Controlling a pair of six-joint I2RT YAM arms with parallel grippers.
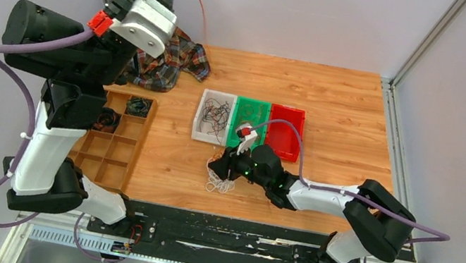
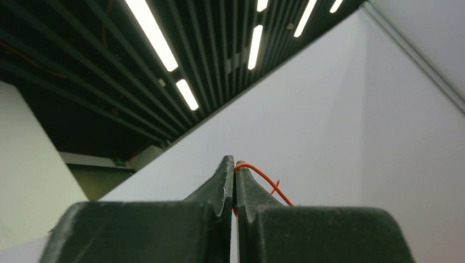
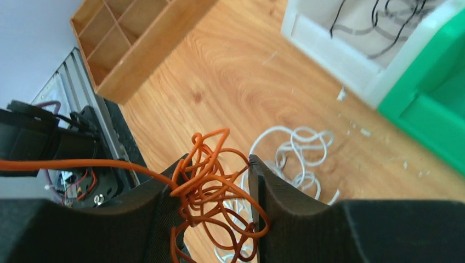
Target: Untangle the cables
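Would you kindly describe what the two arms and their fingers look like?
Both arms alternate white links with bulky black joint housings; the left arm and the right arm match. A thick purple hose loops loosely along each, and a red connector sits at each wrist. The fingers are dark, matte and wedge-shaped, tapering to narrow tips.

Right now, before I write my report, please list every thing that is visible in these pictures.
orange cable: one, orange, tangle inside right hand, strand to left hand
white cables: few, white, on table by right hand
bins: three in a row mid-table, white bin, green bin, red bin
black cables: several, black, in white bin
wooden tray: one, brown, table's left; dark coils in two compartments
shirt: one, plaid, far left corner
left hand: one, black, raised, shut on orange cable
right hand: one, black, low over table, jaws apart
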